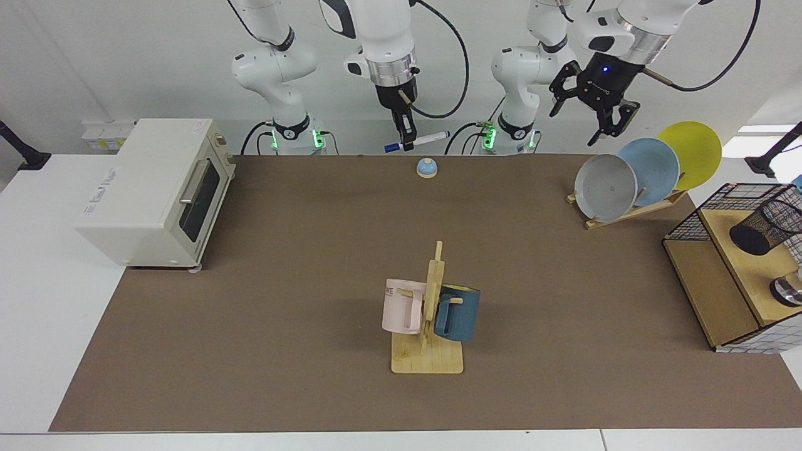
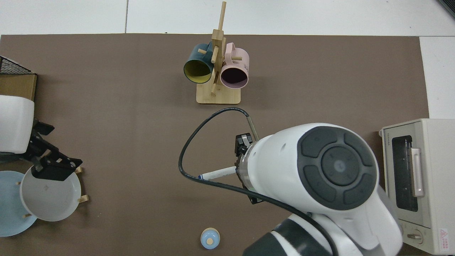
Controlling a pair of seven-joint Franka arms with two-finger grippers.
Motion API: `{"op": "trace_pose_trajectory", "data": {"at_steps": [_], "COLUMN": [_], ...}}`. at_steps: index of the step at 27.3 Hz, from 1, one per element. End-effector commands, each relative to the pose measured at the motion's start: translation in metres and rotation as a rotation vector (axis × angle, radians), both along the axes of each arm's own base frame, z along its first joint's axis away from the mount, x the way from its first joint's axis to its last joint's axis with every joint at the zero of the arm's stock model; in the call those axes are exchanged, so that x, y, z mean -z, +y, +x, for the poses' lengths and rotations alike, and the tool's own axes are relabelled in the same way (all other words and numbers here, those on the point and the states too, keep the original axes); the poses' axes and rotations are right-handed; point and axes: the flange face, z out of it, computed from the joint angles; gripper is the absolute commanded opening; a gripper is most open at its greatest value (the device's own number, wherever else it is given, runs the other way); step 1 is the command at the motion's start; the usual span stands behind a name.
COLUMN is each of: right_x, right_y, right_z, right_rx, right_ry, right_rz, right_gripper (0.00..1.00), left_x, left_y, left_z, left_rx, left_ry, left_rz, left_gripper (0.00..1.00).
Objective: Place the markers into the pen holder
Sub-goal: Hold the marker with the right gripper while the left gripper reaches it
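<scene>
Hanging high over the counter (image 1: 313,263), the right end effector (image 1: 407,141) pinches the marker (image 1: 418,140) near its blue cap, barrel almost level, above the small blue bell (image 1: 427,167). Over the plates (image 1: 648,169), the left end effector (image 1: 595,109) hovers, fingers spread wide. The holder (image 1: 764,227) leans inside the wire basket (image 1: 689,222), well apart from the marker.
</scene>
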Motion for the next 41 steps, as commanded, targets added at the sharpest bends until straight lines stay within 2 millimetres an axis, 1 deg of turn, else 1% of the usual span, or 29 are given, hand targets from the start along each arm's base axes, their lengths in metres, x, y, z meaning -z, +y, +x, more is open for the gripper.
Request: {"op": "trace_pose_trajectory", "data": {"at_steps": [1, 2, 4, 6, 7, 10, 13, 14, 15, 18, 20, 23, 25, 27, 29, 30, 32, 35, 37, 39, 41], "right_x": [0.009, 0.011, 0.014, 0.017, 0.014, 0.013, 0.016, 0.017, 0.018, 0.018, 0.018, 0.014, 0.016, 0.013, 0.012, 0.013, 0.01, 0.008, 0.009, 0.01, 0.009], "right_y": [0.017, 0.019, 0.021, 0.023, 0.025, 0.03, 0.04, 0.044, 0.046, 0.056, 0.057, 0.059, 0.059, 0.059, 0.06, 0.06, 0.06, 0.058, 0.058, 0.059, 0.057], "right_z": [-0.003, -0.004, -0.004, 0.0, 0.004, 0.012, 0.011, 0.011, 0.011, 0.015, 0.018, 0.021, 0.024, 0.025, 0.027, 0.029, 0.031, 0.034, 0.034, 0.033, 0.034], "right_rx": [0.014, 0.01, 0.012, 0.04, 0.054, 0.081, 0.094, 0.092, 0.094, 0.095, 0.103, 0.103, 0.106, 0.106, 0.106, 0.108, 0.109, 0.113, 0.111, 0.11, 0.113], "right_ry": [-0.005, -0.005, -0.003, 0.004, -0.001, -0.008, -0.002, -0.002, -0.005, -0.009, -0.008, -0.012, -0.009, -0.012, -0.012, -0.011, -0.008, -0.007, -0.006, -0.005, -0.005], "right_rz": [-0.008, -0.013, -0.021, -0.02, -0.016, -0.017, -0.015, -0.016, -0.017, -0.014, -0.011, -0.004, -0.006, -0.002, -0.001, -0.001, -0.002, -0.002, -0.003, -0.005, -0.004], "right_gripper": [0.0, 0.0, 0.0, 0.0, 0.0, 0.0, 0.0, 0.0, 0.0, 0.0, 0.0, 0.0, 0.0, 0.0, 0.0, 0.0, 0.0, 0.0, 0.0, 0.0, 0.0], "left_x": [0.003, 0.004, 0.002, 0.006, 0.011, 0.011, 0.014, 0.015, 0.019, 0.028, 0.037, 0.053, 0.057, 0.06, 0.067, 0.074, 0.08, 0.082, 0.084, 0.087, 0.089], "left_y": [-0.022, -0.026, -0.033, -0.047, -0.053, -0.063, -0.075, -0.078, -0.082, -0.105, -0.112, -0.136, -0.138, -0.139, -0.142, -0.144, -0.148, -0.15, -0.159, -0.163, -0.163], "left_z": [-0.004, -0.004, -0.011, -0.019, -0.022, -0.026, -0.029, -0.029, -0.029, -0.033, -0.032, -0.033, -0.034, -0.033, -0.032, -0.033, -0.036, -0.036, -0.038, -0.039, -0.039], "left_rx": [0.166, 0.194, 0.225, 0.253, 0.265, 0.286, 0.304, 0.302, 0.3, 0.326, 0.317, 0.325, 0.322, 0.324, 0.325, 0.33, 0.34, 0.34, 0.352, 0.347, 0.336], "left_ry": [-0.094, -0.117, -0.164, -0.173, -0.169, -0.184, -0.189, -0.192, -0.191, -0.193, -0.184, -0.187, -0.195, -0.193, -0.18, -0.168, -0.156, -0.155, -0.158, -0.15, -0.145], "left_rz": [-0.046, -0.055, -0.069, -0.07, -0.072, -0.076, -0.081, -0.082, -0.083, -0.091, -0.092, -0.1, -0.1, -0.101, -0.098, -0.095, -0.093, -0.093, -0.096, -0.097, -0.096], "left_gripper": [0.97, 0.98, 0.99, 0.99, 0.98, 0.95, 0.9, 0.9, 0.9, 0.92, 0.92, 0.88, 0.86, 0.83, 0.81, 0.81, 0.81, 0.79, 0.77, 0.69, 0.67]}}
